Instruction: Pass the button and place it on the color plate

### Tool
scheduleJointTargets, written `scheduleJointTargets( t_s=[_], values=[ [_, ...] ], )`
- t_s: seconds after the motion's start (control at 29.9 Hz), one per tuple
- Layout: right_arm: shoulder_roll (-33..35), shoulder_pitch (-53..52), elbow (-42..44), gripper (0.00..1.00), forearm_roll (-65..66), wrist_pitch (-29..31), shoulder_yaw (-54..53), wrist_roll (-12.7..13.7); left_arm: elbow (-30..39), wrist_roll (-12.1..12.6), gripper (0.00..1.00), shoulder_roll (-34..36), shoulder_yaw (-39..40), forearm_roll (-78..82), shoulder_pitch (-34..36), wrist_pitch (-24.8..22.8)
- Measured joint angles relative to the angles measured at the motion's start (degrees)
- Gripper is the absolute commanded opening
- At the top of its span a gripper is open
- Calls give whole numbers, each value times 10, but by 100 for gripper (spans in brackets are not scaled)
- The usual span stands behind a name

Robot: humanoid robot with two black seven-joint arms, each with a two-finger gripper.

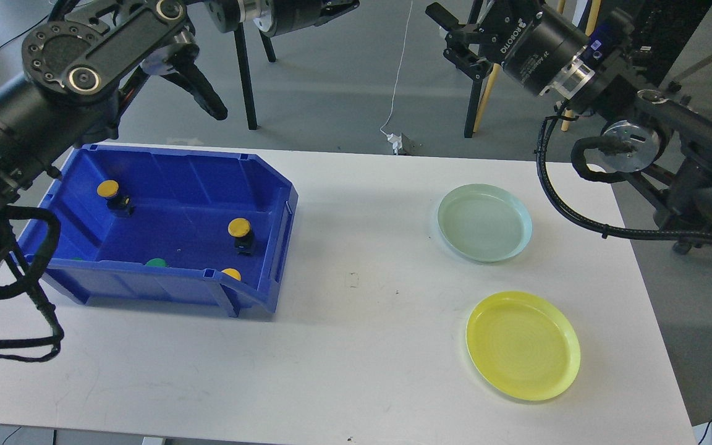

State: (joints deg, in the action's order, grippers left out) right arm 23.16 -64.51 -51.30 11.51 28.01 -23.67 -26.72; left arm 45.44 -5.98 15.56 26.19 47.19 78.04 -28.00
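A blue bin [269, 204] at the left of the white table holds several buttons. One yellow button [108, 188] stands at its back left, one [240, 227] at its right. A third [230, 273] and a green button [156, 262] are partly hidden by the front wall. A pale green plate [484, 224] and a yellow plate [523, 345] lie empty at the right. My left gripper [170, 111] hovers above the bin's back edge, open and empty. My right gripper [455, 38] is open and empty, high beyond the table's far edge.
A second green edge [75, 258] peeks out at the bin's front left. Black cables [34, 296] hang from my left arm over the table's left side. Chair and stand legs [246, 74] and a white cord [396, 139] are on the floor behind the table.
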Motion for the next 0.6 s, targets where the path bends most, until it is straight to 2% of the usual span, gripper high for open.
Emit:
scheduleJointTargets(
  t_s=[0.07, 0.17, 0.2, 0.3, 0.37, 0.43, 0.6],
  values=[
    [0, 0, 1, 69, 0, 0, 0, 0, 0, 0, 27, -1, 0, 0, 0, 0],
    [0, -1, 1, 54, 1, 0, 0, 0, 0, 0, 27, -1, 0, 0, 0, 0],
    [0, -1, 1, 44, 1, 0, 0, 1, 0, 0, 27, -1, 0, 0, 1, 0],
    [0, -1, 2, 27, 6, 0, 1, 1, 0, 0, 27, -1, 0, 1, 1, 0],
    [0, -1, 2, 12, 17, 0, 1, 2, 0, 0, 27, -1, -1, 1, 1, 0],
    [0, -1, 2, 7, 25, 0, 1, 2, 0, 0, 27, -1, -1, 1, 1, 0],
    [-1, -1, 2, 4, 29, 0, 1, 3, 0, 1, 27, -1, -2, 2, 1, 0]
  ],
)
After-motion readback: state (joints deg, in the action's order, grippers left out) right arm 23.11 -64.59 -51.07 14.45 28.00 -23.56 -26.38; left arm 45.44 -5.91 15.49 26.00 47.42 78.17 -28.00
